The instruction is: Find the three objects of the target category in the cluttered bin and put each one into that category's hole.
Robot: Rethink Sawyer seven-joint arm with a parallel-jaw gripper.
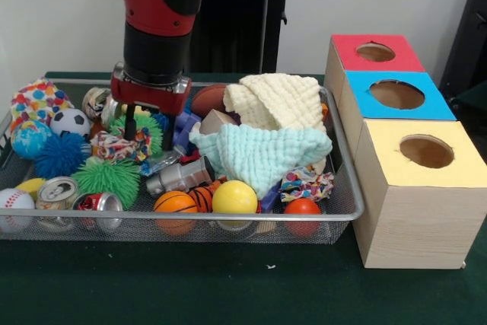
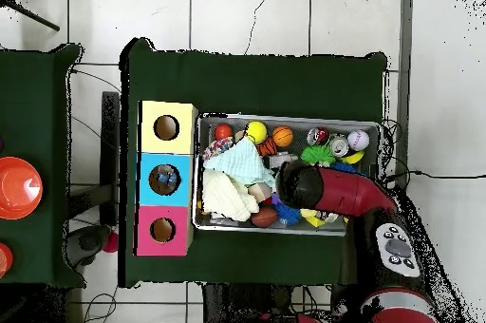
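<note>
At the left end of the wire bin [image 1: 346, 211], a blue spiky ball [image 1: 59, 155] and a large green spiky ball [image 1: 106, 179] are seen, with a crumpled, dotted piece of cloth or wrapping lodged just behind the green one. Which category is wanted cannot be read from the views. The crumpled piece is judged the likeliest target, since it is what the gripper [image 1: 149, 139] is lowered beside.

The piece is expected to be light, soft and pliable, with a crinkled surface that should not slip. It is best taken across the bunched middle, not by a loose edge, which would be likely to sag or snag on neighbouring clutter.

The claw is seen released, its two black fingers spread and dipped into the clutter left of the bin's middle. The piece lies just to the left of the claw and slightly nearer the bin's front rim, touching or nearly touching the left finger. It is not enclosed.

A second crumpled, dotted piece is tucked at the bin's front right, below a mint cloth [image 1: 262, 154]. Right of the bin, the red box [image 1: 373, 52], blue box [image 1: 396, 95] and yellow box [image 1: 426, 151] are lined up, each with a round hole.
</note>
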